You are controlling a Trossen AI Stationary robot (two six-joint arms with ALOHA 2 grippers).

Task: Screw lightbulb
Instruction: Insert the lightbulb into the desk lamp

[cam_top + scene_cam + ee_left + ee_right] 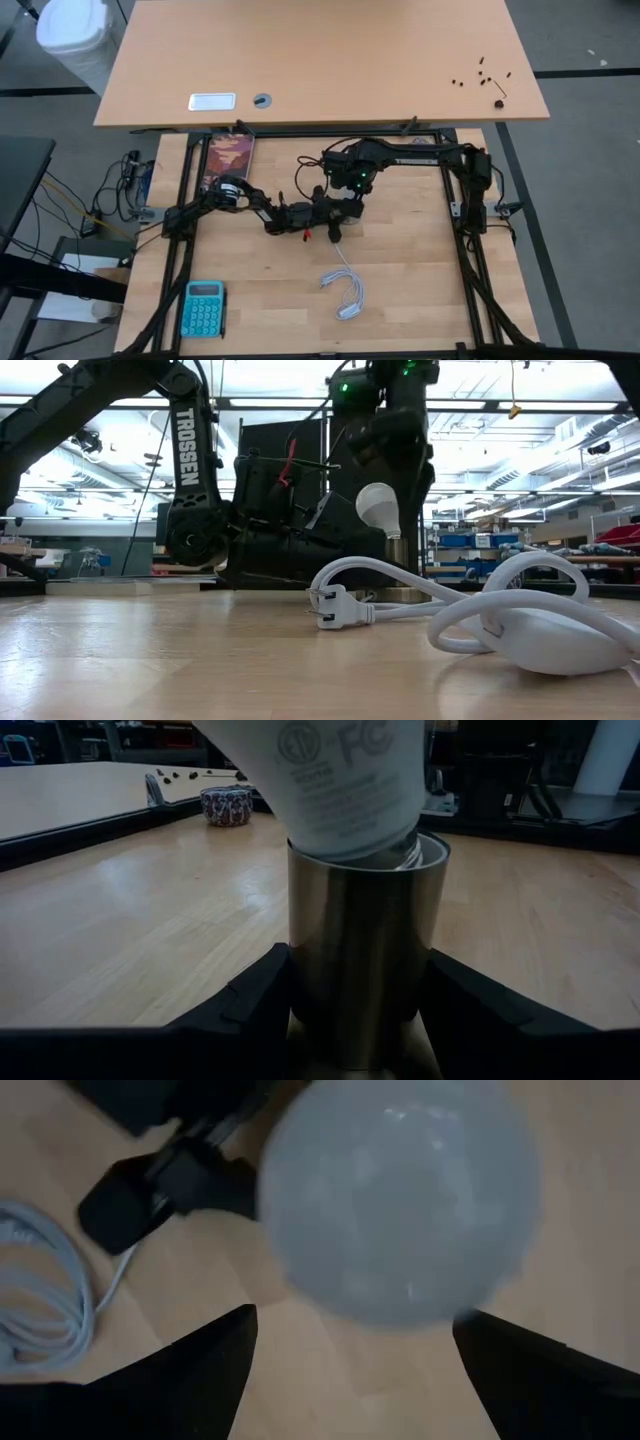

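Wooden table (400, 300); lightbulb (379, 508) tilted in socket (365, 960)

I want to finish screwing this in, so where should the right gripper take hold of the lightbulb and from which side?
Probably the lightbulb's round white dome, from straight above. It leans in the metal socket, which the left gripper clamps, so only the dome is free. The right gripper hangs open above it, fingers either side.
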